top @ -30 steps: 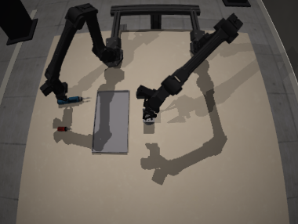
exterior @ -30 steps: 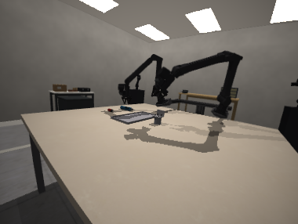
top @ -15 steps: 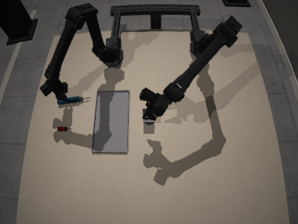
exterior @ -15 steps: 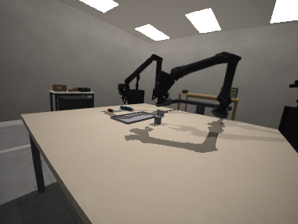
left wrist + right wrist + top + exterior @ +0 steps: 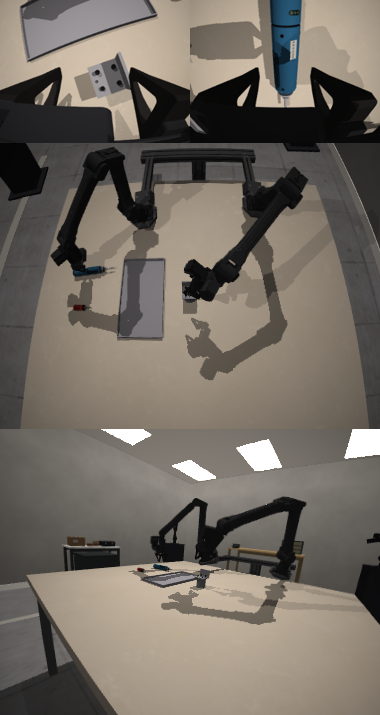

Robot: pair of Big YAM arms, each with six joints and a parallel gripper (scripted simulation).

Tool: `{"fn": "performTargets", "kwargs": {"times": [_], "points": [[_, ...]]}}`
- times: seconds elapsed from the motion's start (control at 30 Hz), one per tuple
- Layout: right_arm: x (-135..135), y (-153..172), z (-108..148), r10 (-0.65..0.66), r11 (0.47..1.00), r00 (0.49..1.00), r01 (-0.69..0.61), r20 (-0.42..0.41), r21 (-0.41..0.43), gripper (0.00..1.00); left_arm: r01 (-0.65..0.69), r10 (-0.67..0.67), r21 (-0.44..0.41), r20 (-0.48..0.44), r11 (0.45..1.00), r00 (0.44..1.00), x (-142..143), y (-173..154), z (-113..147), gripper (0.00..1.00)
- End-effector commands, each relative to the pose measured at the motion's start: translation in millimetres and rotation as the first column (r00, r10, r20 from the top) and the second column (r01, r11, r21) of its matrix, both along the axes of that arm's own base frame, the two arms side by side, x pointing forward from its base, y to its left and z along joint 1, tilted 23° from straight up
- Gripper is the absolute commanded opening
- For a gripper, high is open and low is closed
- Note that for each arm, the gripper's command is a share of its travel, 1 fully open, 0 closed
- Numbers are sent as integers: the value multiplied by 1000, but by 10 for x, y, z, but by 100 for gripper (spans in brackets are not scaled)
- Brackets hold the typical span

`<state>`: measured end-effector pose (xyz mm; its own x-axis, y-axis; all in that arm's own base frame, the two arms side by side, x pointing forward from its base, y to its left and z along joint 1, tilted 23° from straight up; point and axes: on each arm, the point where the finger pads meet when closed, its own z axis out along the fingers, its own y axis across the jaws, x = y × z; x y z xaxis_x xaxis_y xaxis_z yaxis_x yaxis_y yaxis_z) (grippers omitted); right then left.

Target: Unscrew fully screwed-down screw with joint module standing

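The grey joint module (image 5: 189, 300) (image 5: 200, 580) (image 5: 106, 78) stands on the table right of the tray, with the bracket's upright wall (image 5: 122, 68) on one side. Dark screw heads show on its top in the left wrist view. My left gripper (image 5: 192, 288) (image 5: 204, 560) (image 5: 95, 71) is open and empty, hanging above the module. The blue electric screwdriver (image 5: 91, 271) (image 5: 161, 566) (image 5: 285, 48) lies flat on the table left of the tray. My right gripper (image 5: 80, 265) (image 5: 156, 549) (image 5: 285, 71) is open, with its fingers on either side of the barrel's tip end and apart from it.
A flat grey tray (image 5: 150, 308) (image 5: 167, 578) (image 5: 80, 25) lies between the screwdriver and the module. A small red tool (image 5: 79, 307) (image 5: 141, 569) lies on the table in front of the blue one. A dark frame (image 5: 197, 155) stands at the table's back edge.
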<state>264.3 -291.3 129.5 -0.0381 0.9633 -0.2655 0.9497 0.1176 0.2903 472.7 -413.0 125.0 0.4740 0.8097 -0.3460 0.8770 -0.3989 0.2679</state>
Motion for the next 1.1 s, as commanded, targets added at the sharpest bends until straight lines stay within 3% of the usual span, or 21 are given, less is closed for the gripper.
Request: {"fn": "performTargets", "kwargs": {"times": [0.0, 0.27, 0.33, 0.43, 0.5, 0.83, 1.0, 1.07], "points": [[8, 0, -74, -10, 1000, 1000, 10, -8, 20, 65, 34, -34, -22, 0, 999, 999, 206, 32, 142, 86], [8, 0, -74, -10, 1000, 1000, 10, -8, 20, 65, 119, -128, -92, -105, 989, 986, 163, 144, 112, 86], [8, 0, -74, -10, 1000, 1000, 10, -8, 20, 65, 151, -161, -92, -105, 984, 981, 30, -14, 112, 86], [8, 0, -74, -10, 1000, 1000, 10, -8, 20, 65, 151, -161, -92, -105, 984, 981, 30, -14, 112, 86], [8, 0, -74, -10, 1000, 1000, 10, -8, 20, 65, 132, -146, -119, -125, 984, 981, 160, 172, 126, 86], [8, 0, -74, -10, 1000, 1000, 10, -8, 20, 65, 185, -243, -256, -219, 949, 945, 139, 310, 193, 86], [8, 0, -74, -10, 1000, 1000, 10, -8, 20, 65, 216, -274, -256, -219, 942, 937, 11, 152, 193, 86], [8, 0, -74, -10, 1000, 1000, 10, -8, 20, 65, 186, -256, -289, -229, 939, 939, 148, 338, 224, 86]]}}
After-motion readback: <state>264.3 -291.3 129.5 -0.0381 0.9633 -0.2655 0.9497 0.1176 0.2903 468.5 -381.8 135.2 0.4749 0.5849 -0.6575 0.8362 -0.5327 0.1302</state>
